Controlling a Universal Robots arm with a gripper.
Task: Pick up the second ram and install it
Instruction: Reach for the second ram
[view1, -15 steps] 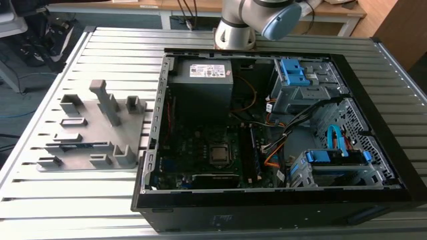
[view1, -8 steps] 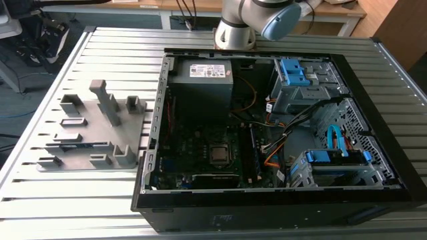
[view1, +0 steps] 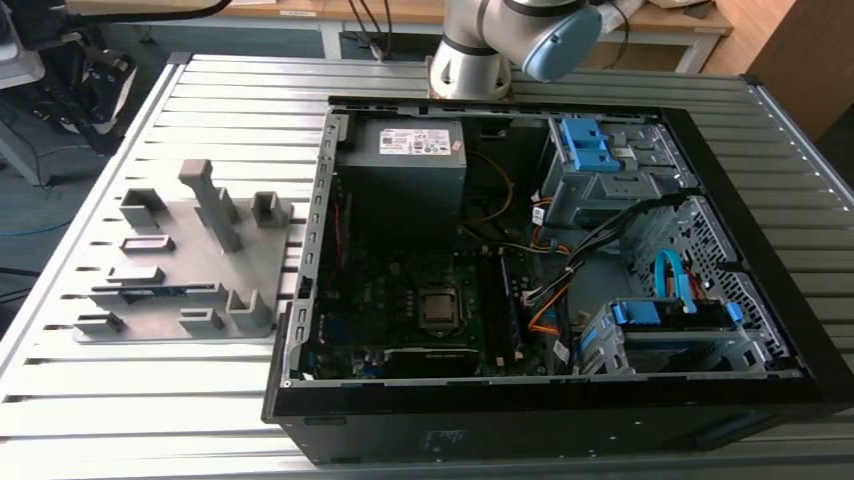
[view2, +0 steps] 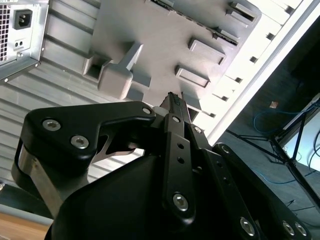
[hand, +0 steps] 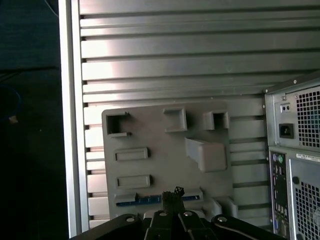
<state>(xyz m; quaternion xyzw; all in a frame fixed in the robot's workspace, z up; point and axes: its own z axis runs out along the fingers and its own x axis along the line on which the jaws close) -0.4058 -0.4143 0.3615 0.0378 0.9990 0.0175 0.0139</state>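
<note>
Because the memory stick (hand: 142, 200), set on edge in the grey holder's (hand: 155, 135) end slot, looks light, stiff and fragile, its upper edge seems best to pinch, while the gripper (hand: 172, 193) over that holder has its fingers pressed together on nothing.

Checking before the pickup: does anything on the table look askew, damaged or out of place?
Nothing stands out. The second ram sits straight in its slot on the grey holder; the open computer case shows no damage.

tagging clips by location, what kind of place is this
Probably a robotics lab or test bench for computer assembly: an open desktop computer case lies on a slatted metal table, beside a grey holder tray, with a robot arm at the table's edge.
</note>
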